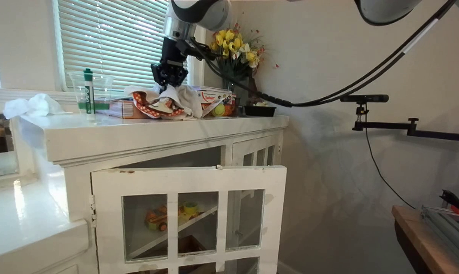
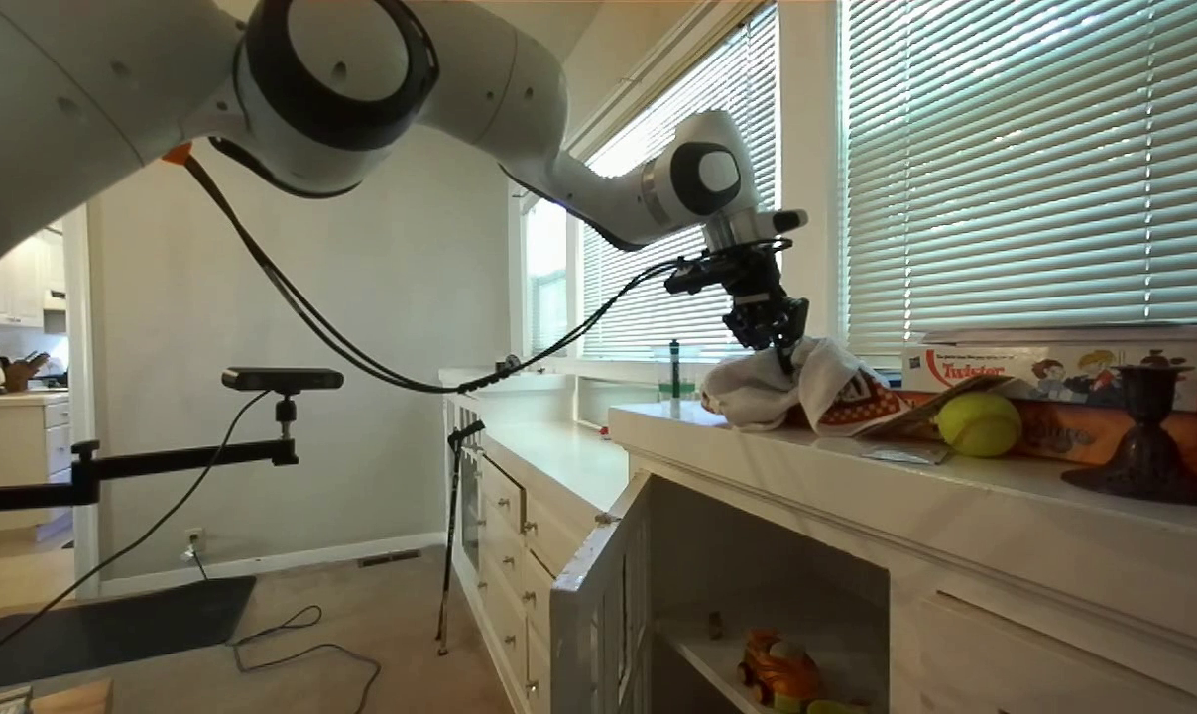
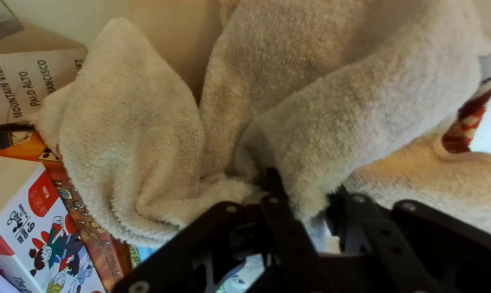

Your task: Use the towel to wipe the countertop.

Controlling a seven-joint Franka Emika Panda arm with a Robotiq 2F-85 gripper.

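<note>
Clutching a white-and-red terry towel [image 1: 169, 103] on the white countertop [image 1: 145, 132], my black claw [image 1: 166, 87] points to six o'clock in an exterior view.

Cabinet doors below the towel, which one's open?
The foremost door in an exterior view: it's swung outward, while the partly hidden door behind it sits flush.

The Franka Panda arm [image 2: 494, 79] reaches from the upper left in an exterior view, its wrist [image 2: 697, 183] bent downward. Below it hangs the Robotiq gripper [image 3: 306, 193], tilted slightly off vertical; in the wrist view its jaws stand close together, ends partly hidden.
</note>
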